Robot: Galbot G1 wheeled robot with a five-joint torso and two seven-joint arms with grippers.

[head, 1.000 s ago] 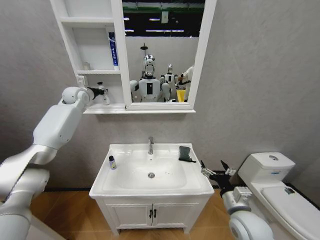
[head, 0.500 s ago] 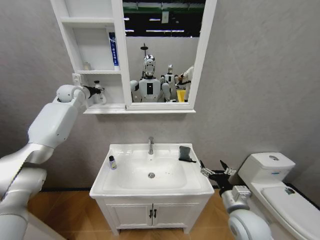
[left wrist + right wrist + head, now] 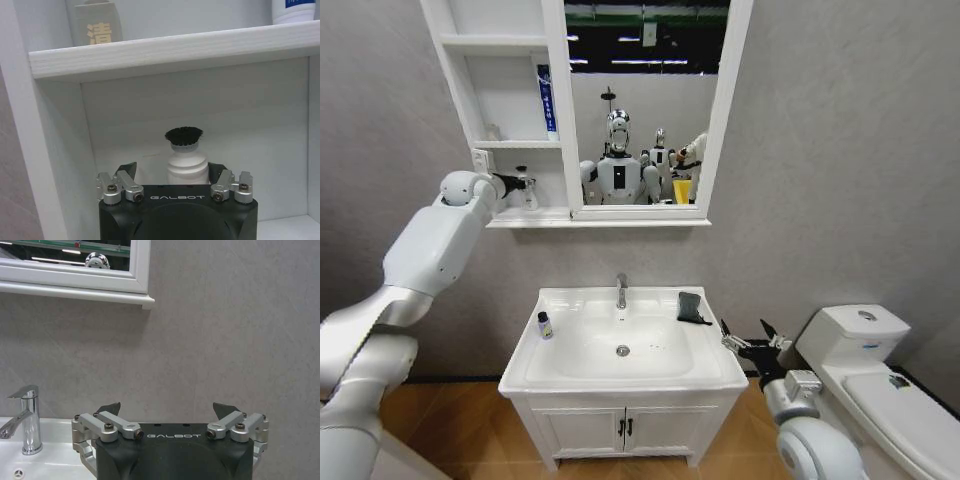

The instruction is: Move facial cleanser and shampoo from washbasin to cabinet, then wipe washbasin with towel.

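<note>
My left gripper is open inside the lowest niche of the cabinet, its fingers either side of a white bottle standing on the shelf; that arm is raised and extended. My right gripper waits open beside the washbasin, where the towel and a small bottle rest.

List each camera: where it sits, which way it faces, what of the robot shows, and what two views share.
Head view: sits high on the robot, looks forward and down at the cabinet, washbasin and towel; both arms show, left claw at the lowest niche, right claw beside the basin.
Left wrist view: behind the open left claw, faces into the niche at a white bottle.
Right wrist view: behind the open right claw, faces the grey wall; tap at the side.
Shared: head and right wrist views both show the tap.
</note>
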